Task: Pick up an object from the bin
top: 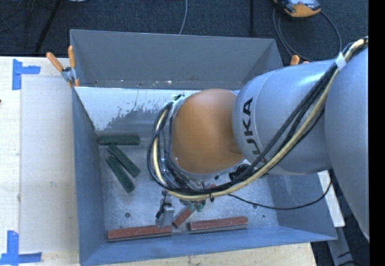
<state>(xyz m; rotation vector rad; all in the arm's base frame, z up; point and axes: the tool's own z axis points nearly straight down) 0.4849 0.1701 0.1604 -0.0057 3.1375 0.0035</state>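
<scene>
My gripper reaches down near the front of the bin, under the arm's orange cover. Its tip stands just above the right end of a long reddish-brown bar that lies flat along the front wall. A short reddish-brown piece lies slanted just right of the gripper, close to it. A second long reddish-brown bar stretches away to the right along the same wall. Whether the gripper touches any of them is hidden.
Three dark green blocks lie at the bin's left: one flat and two slanted below it. The arm with its cables covers the bin's middle and right.
</scene>
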